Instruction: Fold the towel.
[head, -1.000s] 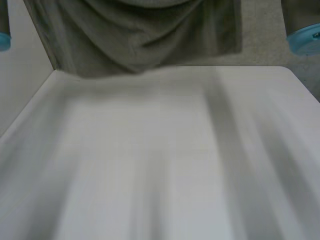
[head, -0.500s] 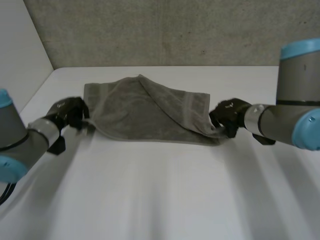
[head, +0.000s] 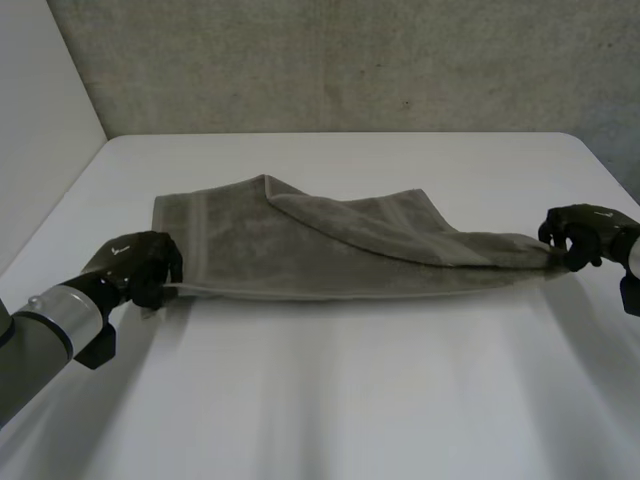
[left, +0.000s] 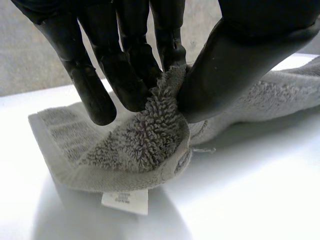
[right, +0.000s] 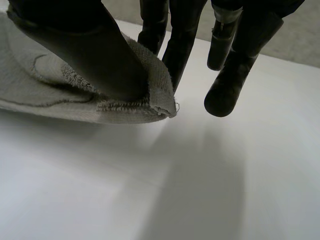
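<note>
The towel (head: 330, 250) stretches across the surface (head: 330, 400) from the left hand (head: 135, 265) to the right hand (head: 580, 232), barring the middle. Nearer me the surface lies bare; behind, a narrower bare strip reaches the wall (head: 350, 60).

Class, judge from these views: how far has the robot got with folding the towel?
Done: the towel lies on the table, stretched out, one layer lapped unevenly over another. In hand: the left hand and right hand each pinch an end corner. Left: a neat fold; none shows yet.

Towel (head: 300, 250) lies across the middle of the table (head: 350, 400)
</note>
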